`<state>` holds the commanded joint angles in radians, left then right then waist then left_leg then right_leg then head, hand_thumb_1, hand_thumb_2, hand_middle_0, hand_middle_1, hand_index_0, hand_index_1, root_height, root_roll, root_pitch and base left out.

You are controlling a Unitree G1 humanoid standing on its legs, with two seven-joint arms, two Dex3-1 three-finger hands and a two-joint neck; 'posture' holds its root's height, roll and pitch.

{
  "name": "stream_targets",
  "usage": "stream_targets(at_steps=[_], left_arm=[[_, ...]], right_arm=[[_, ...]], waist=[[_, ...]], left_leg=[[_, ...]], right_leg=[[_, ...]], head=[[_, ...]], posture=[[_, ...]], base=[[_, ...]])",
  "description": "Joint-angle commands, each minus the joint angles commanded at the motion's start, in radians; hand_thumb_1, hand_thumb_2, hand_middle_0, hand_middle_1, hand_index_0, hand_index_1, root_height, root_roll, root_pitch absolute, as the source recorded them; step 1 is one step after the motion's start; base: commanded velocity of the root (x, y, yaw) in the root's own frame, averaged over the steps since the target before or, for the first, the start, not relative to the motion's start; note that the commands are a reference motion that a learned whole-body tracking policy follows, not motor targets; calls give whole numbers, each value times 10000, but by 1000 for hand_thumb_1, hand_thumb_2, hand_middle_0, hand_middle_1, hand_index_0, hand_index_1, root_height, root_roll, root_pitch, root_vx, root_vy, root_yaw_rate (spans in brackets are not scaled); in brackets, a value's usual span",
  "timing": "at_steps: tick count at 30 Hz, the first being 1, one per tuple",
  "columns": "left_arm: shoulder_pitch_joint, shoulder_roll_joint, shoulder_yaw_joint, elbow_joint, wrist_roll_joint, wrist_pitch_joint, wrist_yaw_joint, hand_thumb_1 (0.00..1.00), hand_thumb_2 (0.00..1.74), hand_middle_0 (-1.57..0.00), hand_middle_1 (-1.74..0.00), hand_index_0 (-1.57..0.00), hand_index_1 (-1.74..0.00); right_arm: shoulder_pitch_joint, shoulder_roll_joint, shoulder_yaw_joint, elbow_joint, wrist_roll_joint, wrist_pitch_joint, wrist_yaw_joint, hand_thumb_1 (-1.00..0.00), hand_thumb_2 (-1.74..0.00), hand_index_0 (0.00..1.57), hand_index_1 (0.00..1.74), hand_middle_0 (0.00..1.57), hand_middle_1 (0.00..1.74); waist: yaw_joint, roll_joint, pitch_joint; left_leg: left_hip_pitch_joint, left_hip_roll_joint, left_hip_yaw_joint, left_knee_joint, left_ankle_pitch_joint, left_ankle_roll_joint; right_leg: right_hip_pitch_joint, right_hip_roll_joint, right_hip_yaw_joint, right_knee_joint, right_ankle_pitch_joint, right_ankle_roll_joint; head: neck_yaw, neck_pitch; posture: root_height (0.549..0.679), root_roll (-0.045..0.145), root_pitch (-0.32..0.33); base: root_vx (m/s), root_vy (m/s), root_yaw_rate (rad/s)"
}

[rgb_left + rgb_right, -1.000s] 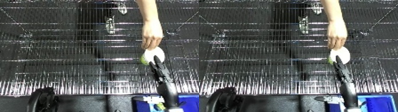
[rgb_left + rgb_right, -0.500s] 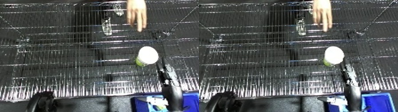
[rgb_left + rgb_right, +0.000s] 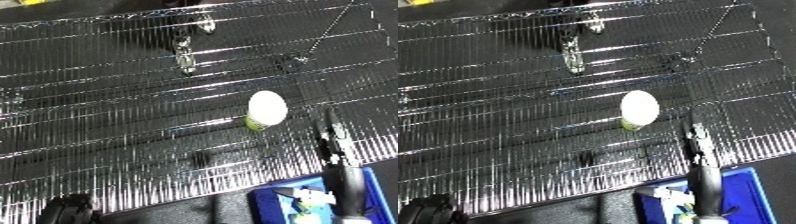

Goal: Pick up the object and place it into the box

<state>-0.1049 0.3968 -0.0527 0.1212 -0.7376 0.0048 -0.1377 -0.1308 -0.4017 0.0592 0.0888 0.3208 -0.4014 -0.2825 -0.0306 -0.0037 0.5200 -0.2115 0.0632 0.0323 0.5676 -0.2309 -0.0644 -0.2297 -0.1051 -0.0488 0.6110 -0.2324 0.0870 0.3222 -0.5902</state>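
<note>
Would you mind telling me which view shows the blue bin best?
The left eye view: more of the blue bin and its contents appears at the bottom edge. The right eye view shows the bin too, cut off closer to the corner.

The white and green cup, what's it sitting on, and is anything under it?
The cup stands on the wire mesh shelf. Below the mesh only darkness shows; the spot directly under the cup is covered.

Count: 1 cup (image 3: 266,108), white and green, standing upright on the wire shelf (image 3: 98,100). 1 wire shelf. 1 blue bin (image 3: 740,192) at the lower right, only partly in view. 1 robot hand (image 3: 335,141), a thin dark shape reaching up from the lower right. 2 metal clips (image 3: 573,61) on the mesh near the top.
</note>
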Motion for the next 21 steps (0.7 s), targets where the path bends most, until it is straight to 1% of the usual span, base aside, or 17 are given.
stream_targets(at_steps=[3,4,6,7,8,9,11,12,13,17,21], left_arm=[[-124,31,-66,34,56,52,18,1000,1740,-1570,-1740,-1570,-1740],[-124,31,-66,34,56,52,18,1000,1740,-1570,-1740,-1570,-1740],[-218,63,-120,58,77,94,100,1000,1740,-1570,-1740,-1570,-1740],[-218,63,-120,58,77,94,100,1000,1740,-1570,-1740,-1570,-1740],[-261,81,-150,99,81,102,148,1000,1740,-1570,-1740,-1570,-1740],[-261,81,-150,99,81,102,148,1000,1740,-1570,-1740,-1570,-1740],[-290,83,-160,149,42,85,154,1000,1740,-1570,-1740,-1570,-1740],[-318,82,-168,172,-38,76,141,1000,1740,-1570,-1740,-1570,-1740],[-318,82,-168,172,-38,76,141,1000,1740,-1570,-1740,-1570,-1740],[-417,137,-267,113,-140,86,195,1000,1740,-1570,-1740,-1570,-1740],[-561,258,-390,76,-213,149,327,1000,1740,-1570,-1740,-1570,-1740]], right_arm=[[-253,-98,28,190,145,89,40,0,0,0,0,0,0],[-253,-98,28,190,145,89,40,0,0,0,0,0,0],[-542,-187,40,372,224,179,3,0,0,0,0,0,0],[-542,-187,40,372,224,179,3,0,0,0,0,0,0],[-740,-260,0,542,293,221,-1,0,0,0,0,0,0],[-740,-260,0,542,293,221,-1,0,0,0,0,0,0],[-926,-341,-73,739,363,244,21,0,0,0,0,0,0],[-1108,-431,-151,949,414,250,32,0,0,0,0,0,0],[-1108,-431,-151,949,414,250,32,0,0,0,0,0,0],[-1546,-624,-281,1384,505,337,-8,0,0,0,0,0,0],[-1993,-854,-329,1679,362,435,-128,0,0,0,0,0,0]], waist=[[-1,88,0],[-1,88,0],[2,153,0],[2,153,0],[0,205,0],[0,205,0],[2,268,0],[11,337,0],[11,337,0],[41,475,0],[85,549,0]], left_leg=[[-167,-13,-9,130,-5,-18],[-167,-13,-9,130,-5,-18],[-354,-30,-42,290,-32,-31],[-354,-30,-42,290,-32,-31],[-477,-52,-64,393,-55,-35],[-477,-52,-64,393,-55,-35],[-590,-80,-70,469,-69,-36],[-703,-106,-60,522,-70,-41],[-703,-106,-60,522,-70,-41],[-967,-154,-51,608,-40,-51],[-1260,-192,-81,754,-24,-58]], right_leg=[[-171,-8,8,156,-18,-35],[-171,-8,8,156,-18,-35],[-342,-19,28,323,-42,-65],[-342,-19,28,323,-42,-65],[-453,-34,45,445,-68,-90],[-453,-34,45,445,-68,-90],[-563,-55,56,548,-94,-116],[-670,-72,51,628,-114,-143],[-670,-72,51,628,-114,-143],[-923,-93,33,784,-136,-192],[-1172,-106,21,950,-146,-220]], head=[[662,-304],[662,-304],[1019,-465],[1019,-465],[1149,-407],[1149,-407],[1317,-287],[1448,-160],[1448,-160],[1821,97],[2133,412]], posture=[[656,43,-87],[656,43,-87],[655,47,-83],[655,47,-83],[654,50,-81],[654,50,-81],[654,54,-77],[653,57,-73],[653,57,-73],[652,64,-60],[651,67,-49]], base=[[14,-50,-2],[10,-45,-6],[20,-35,-19],[27,-33,-22],[30,-26,-18],[30,-26,-18],[27,-18,-10],[16,-4,-4],[16,-4,-4],[7,-7,10],[2,-28,41]])
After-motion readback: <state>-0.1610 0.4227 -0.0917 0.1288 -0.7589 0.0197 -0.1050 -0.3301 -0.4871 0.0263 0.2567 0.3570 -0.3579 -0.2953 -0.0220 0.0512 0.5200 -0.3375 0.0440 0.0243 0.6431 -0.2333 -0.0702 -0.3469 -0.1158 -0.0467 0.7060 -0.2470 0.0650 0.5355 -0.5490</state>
